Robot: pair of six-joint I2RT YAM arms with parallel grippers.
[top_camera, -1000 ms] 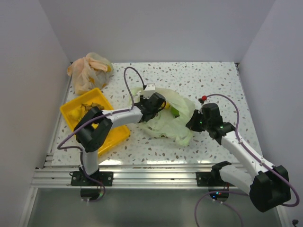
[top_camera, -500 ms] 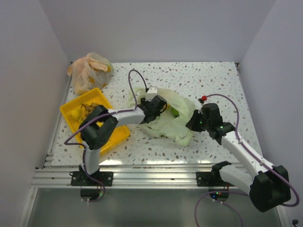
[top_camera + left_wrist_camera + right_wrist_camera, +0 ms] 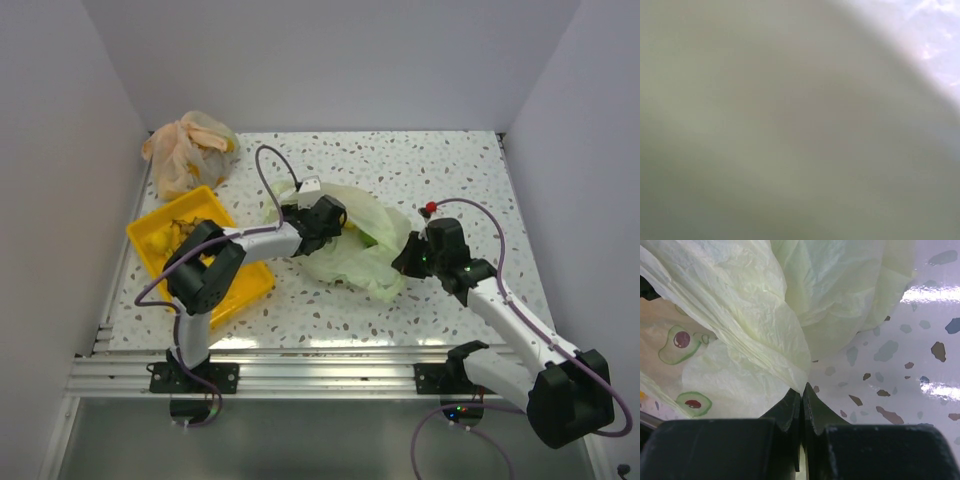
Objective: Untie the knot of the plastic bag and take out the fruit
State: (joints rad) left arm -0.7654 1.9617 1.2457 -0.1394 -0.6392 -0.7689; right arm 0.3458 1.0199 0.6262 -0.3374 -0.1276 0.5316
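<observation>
Two sets of fingers work one bag. The right fingers [image 3: 800,401], pressed tip to tip in the right wrist view, pinch a gathered fold of the pale green plastic bag [image 3: 765,305], which fans up and away from them across the upper frame. An avocado-printed sheet [image 3: 682,342] shows under the film at lower left.

From above, the right fingers [image 3: 405,264] clamp the bag's lower-right edge just right of frame centre. The left fingers [image 3: 340,220] are sunk into the plastic bag [image 3: 350,262] at its upper-left end. Whether they are spread or closed cannot be told, because the left wrist view is nothing but blurred green plastic against the lens.

The bag lies crumpled on the speckled tabletop [image 3: 450,170] in the middle of the frame, its long axis running from upper left to lower right, with one arm at each end. A patch of darker green, probably fruit [image 3: 365,238], shows through the film about midway between them. No knot is visible. Reaching the fruit likely means the left fingers pushing on rightward along that axis while the right pinch anchors the far end.

A yellow tray [image 3: 248,287] sits at the left of the frame, with an orange-beige bag [image 3: 185,150] at upper left.
</observation>
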